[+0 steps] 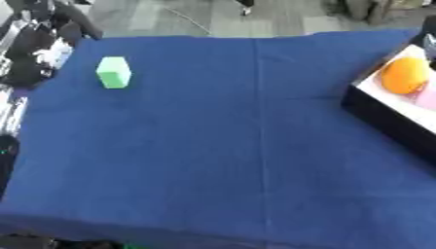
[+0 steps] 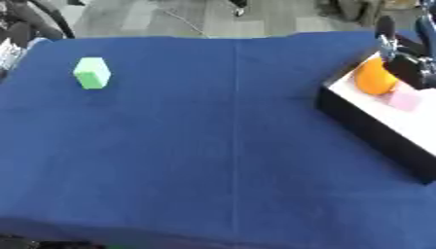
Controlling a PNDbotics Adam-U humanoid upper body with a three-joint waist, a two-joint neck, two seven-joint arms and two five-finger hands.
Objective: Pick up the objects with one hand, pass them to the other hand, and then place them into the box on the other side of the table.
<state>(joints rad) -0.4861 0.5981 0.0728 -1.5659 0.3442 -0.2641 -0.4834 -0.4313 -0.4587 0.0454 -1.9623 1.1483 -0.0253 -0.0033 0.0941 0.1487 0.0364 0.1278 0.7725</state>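
A light green block (image 1: pixel 113 72) stands alone on the blue cloth at the far left. On the right sits the box (image 2: pixel 366 127), with black walls and a white floor. In it lie an orange ball (image 2: pixel 373 78) and a small pink piece (image 2: pixel 404 100). My right hand (image 2: pixel 407 62) hovers over the box's far end, just above and beside the orange ball, and nothing shows in it. Black and silver parts that look like my left arm and hand (image 1: pixel 30 53) lie off the table's left edge, beyond the green block.
The blue cloth (image 1: pixel 221 146) covers the whole table, with a fold line down its middle. Grey floor and a cable lie past the far edge. A dark shape (image 1: pixel 7 158) sits at the left edge, lower down.
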